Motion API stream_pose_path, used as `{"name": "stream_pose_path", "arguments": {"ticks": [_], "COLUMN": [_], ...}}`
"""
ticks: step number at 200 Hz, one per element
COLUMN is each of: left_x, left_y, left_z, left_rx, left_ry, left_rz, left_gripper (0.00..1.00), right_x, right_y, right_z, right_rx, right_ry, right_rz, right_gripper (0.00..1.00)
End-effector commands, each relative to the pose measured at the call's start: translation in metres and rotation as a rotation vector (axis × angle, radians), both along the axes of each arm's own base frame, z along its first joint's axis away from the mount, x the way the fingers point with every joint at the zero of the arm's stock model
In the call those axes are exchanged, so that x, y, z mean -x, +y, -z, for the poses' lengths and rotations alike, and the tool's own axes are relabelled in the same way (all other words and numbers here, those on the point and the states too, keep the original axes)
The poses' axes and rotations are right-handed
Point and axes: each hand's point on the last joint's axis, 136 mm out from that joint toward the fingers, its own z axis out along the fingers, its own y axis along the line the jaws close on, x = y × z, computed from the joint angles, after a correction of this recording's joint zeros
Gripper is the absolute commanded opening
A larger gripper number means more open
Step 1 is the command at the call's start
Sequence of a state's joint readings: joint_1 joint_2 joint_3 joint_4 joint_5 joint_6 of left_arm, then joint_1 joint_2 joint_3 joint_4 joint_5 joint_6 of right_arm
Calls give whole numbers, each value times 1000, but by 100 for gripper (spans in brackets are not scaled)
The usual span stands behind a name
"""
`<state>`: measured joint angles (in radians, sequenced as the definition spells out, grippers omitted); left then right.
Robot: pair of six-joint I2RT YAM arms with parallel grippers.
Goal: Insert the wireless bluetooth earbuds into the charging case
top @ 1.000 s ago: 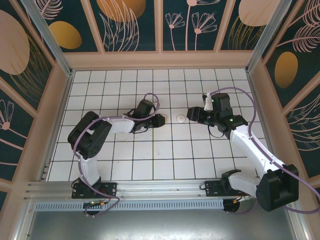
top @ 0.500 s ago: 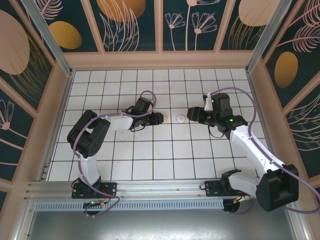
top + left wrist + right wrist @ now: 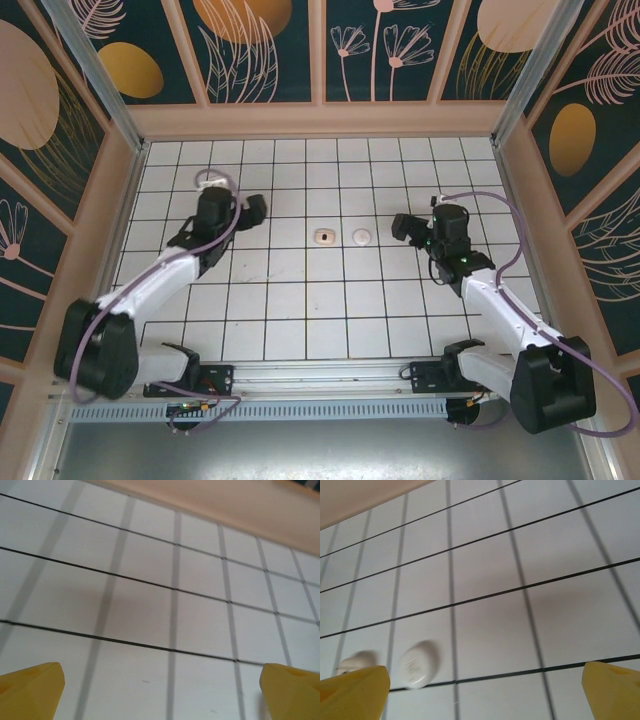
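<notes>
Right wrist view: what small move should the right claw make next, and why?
Probably draw the right claw back rightward, away from the white oval piece. The claw is open and empty, and the piece lies on the tiles, left of the gap, beside a beige piece.

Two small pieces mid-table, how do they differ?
The left piece shows a dark centre, while the right piece is plain white. The left piece looks boxier, and the right piece is a smooth oval. Both are small, the left one beige and the right one white, lying side by side on the tiled table, not touching.
</notes>
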<state>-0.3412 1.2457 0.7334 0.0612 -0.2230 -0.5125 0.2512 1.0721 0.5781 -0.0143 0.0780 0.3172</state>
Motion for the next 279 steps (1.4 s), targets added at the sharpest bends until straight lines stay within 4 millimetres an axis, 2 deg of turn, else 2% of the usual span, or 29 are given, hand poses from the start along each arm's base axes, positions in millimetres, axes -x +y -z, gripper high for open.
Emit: {"name": "stream_pose_path", "arguments": {"ticks": [1,16,35,57,77,97,112,146,157,171,180,189,194,202,215,219,232,279], "left_x": [16,32,50,65,75,84,79,71,56,23,15,19,22,21,8,5,10,11], "left_y": [66,99,129,149,158,159,153,145,141,122,122,128,128,130,128,130,137,137], "left_z": [-10,-15,-17,-8,3,18,14,-3,4,17,23,20,28,23,38,35,35,34], "left_rx": [-118,-167,-232,-293,-321,-325,-328,-351,-378,-430,-401,-378,-360,-345,-346,-334,-321,-323], "left_ry": [-113,-168,-218,-250,-309,-384,-417,-544,-533,-470,-412,-455,-445,-496,-393,-404,-410,-418], "left_rz": [-248,-375,-482,-554,-589,-573,-523,-477,-441,-321,-283,-305,-287,-289,-252,-246,-282,-281], "left_gripper": [98,98,99,99,99,99,99,99,99,99,99,99,99,99,99,99,99,99], "right_x": [-17,-19,-22,-27,-31,-33,-31,-40,-38,-41,-40,-41,-41,-41,-42,-42,-42,-42], "right_y": [-33,-50,-64,-70,-75,-82,-89,-84,-84,-90,-94,-89,-89,-88,-88,-88,-88,-88], "right_z": [-20,-17,-14,-8,-3,5,15,6,12,22,22,23,23,23,23,24,24,24], "right_rx": [103,132,152,194,241,251,229,263,265,208,191,189,190,192,194,194,194,196], "right_ry": [-163,-182,-222,-259,-299,-336,-368,-440,-461,-472,-461,-465,-459,-462,-460,-458,-458,-459], "right_rz": [116,167,195,186,183,195,219,169,161,137,144,117,115,115,115,115,115,115], "right_gripper": [99,99,99,99,99,99,99,99,99,99,99,99,99,99,99,99,99,99]}}
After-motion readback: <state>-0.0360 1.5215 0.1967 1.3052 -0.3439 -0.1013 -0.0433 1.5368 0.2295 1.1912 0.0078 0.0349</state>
